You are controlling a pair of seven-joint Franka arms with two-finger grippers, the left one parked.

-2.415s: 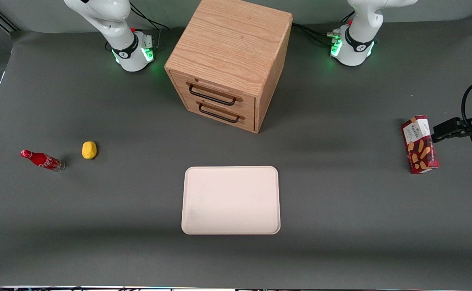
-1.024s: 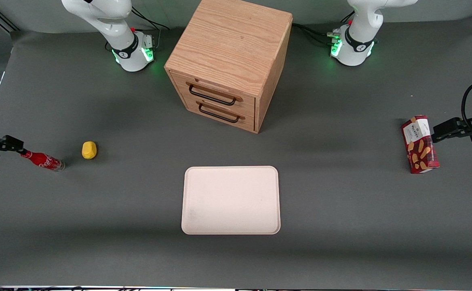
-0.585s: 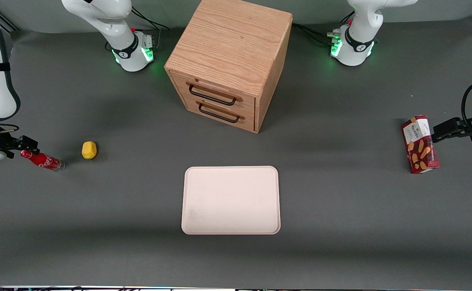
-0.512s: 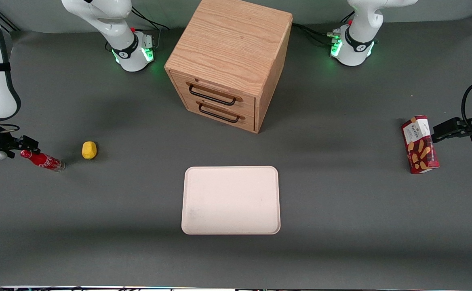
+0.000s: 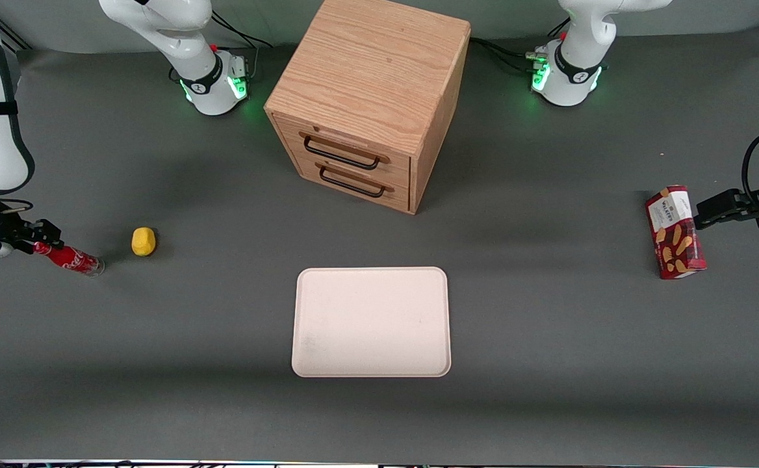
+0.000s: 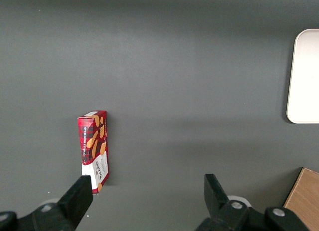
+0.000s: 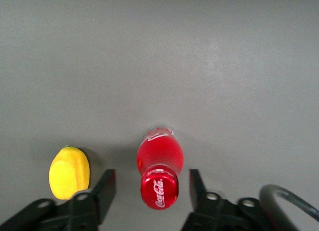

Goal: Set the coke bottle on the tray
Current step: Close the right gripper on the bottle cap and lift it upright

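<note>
Standing on the table, the coke bottle (image 7: 160,167) has its cap between the spread pincer (image 7: 152,187) fingers — ungripped.

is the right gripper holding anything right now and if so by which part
Nothing is held. The gripper is open, one finger on each side of the coke bottle near its cap, not touching it.

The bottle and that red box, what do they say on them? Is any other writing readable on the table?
"Coca-Cola", white script on the red cap of the coke bottle, which stands between the open fingers of the tool.
White script on the bottle's side: "Coca-Cola".
White label on the red snack box: print too blurred to read.
The tray, wooden drawer cabinet and yellow lump: no writing.
</note>
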